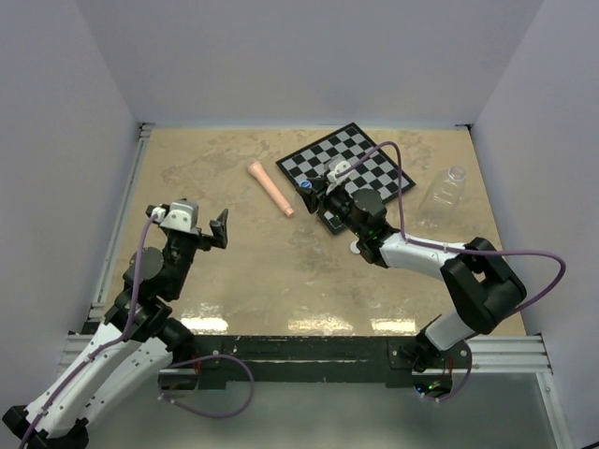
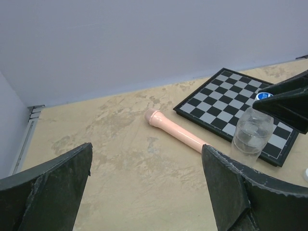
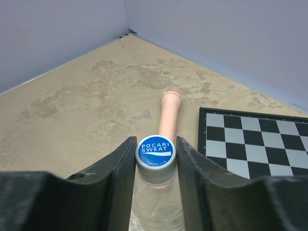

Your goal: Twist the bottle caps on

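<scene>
We are pinching the blue cap (image 3: 155, 150) atop the bottle (image 2: 250, 137) at the chessboard's (image 2: 226, 96) edge in our right claw (image 3: 155, 144); we are holding our left claw (image 2: 147, 149) spread.

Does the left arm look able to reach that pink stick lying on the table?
Probably yes. The left fingers stand open and empty, and the pink stick lies on bare table ahead of them with nothing across the path. The right fingers are nearer, but closed on the blue cap.
</scene>
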Motion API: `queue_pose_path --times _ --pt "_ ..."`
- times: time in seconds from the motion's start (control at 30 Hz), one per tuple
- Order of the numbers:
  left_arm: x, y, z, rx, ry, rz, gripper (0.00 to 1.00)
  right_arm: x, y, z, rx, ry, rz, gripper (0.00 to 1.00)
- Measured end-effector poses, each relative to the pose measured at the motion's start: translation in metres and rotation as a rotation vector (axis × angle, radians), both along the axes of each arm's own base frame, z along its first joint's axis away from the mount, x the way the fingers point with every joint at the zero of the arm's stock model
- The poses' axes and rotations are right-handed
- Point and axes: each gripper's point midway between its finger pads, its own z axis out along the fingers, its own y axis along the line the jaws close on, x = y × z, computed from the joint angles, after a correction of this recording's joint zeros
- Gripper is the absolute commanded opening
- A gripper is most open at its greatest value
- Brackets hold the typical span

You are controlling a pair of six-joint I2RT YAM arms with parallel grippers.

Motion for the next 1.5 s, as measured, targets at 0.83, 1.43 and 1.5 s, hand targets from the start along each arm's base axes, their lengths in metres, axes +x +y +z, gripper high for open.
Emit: queue_pose_path --times 0.83,1.43,1.5 --pt "0.003 -0.002 -0.002 -0.025 0.003 -0.009 1.0 -0.019 -0.079 0.095 0.06 0.045 -0.298 0.99" --pt "-0.003 0.0 -0.001 -0.085 0.011 -0.02 1.0 -0.018 -0.308 0.103 0.057 0.286 -1.095 0.99" --pt "-0.005 0.001 0.002 -0.091 0.002 -0.021 1.0 -0.012 -0.323 0.088 0.039 0.33 -1.137 0.99"
